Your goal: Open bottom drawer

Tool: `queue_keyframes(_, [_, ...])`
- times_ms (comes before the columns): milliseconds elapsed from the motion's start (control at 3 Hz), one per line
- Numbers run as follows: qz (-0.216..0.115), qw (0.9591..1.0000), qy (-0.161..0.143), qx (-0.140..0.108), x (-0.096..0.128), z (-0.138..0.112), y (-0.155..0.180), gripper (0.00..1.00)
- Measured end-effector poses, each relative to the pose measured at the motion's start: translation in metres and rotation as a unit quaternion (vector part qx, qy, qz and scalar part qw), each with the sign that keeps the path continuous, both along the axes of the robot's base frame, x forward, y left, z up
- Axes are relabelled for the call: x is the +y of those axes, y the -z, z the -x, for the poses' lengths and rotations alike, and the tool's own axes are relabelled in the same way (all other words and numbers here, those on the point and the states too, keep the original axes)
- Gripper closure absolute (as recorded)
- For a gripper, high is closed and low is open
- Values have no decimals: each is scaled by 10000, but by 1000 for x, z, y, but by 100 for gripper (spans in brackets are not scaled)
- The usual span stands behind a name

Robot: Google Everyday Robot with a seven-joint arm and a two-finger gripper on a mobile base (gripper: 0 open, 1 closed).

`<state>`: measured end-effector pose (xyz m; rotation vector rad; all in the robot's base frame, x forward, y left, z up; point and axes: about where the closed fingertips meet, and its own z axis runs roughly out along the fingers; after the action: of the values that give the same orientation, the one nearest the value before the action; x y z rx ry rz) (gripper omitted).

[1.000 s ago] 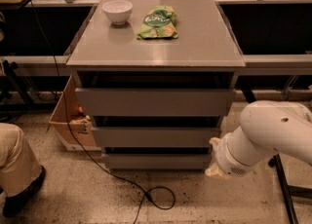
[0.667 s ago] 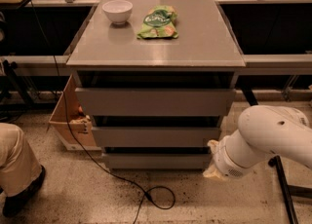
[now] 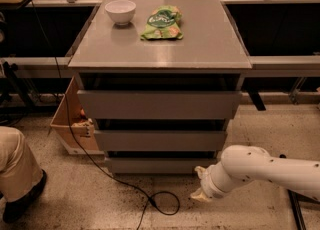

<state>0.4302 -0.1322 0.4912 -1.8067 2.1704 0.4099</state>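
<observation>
The grey cabinet (image 3: 160,49) has three drawers. The bottom drawer (image 3: 150,165) is the lowest, with a flat handleless grey front, and it sits closed, flush under the two larger fronts. My white arm comes in from the right, low over the floor. My gripper (image 3: 199,184) is at the arm's tip, just in front of and below the bottom drawer's right end, a little apart from it.
A white bowl (image 3: 120,11) and a green snack bag (image 3: 162,22) lie on the cabinet top. A cardboard box (image 3: 72,121) stands left of the cabinet. A black cable (image 3: 155,201) loops on the floor in front. A person's leg (image 3: 15,171) is at the left.
My arm has moved down and to the left, bringing the gripper lower and closer to the bottom drawer's right end. The drawers have not moved.
</observation>
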Motion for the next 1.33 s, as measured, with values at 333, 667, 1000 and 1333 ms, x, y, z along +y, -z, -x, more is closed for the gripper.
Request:
queue_keyframes(333, [-241, 9997, -81, -26, 13, -16, 70, 0])
queue_keyframes(667, [-572, 9984, -33, 20, 30, -32, 151, 0])
queue_keyframes(1000, [-581, 9982, -41, 146, 33, -21, 156, 0])
queue_keyframes(1333, [-613, 9980, -41, 128, 33, -23, 156, 0])
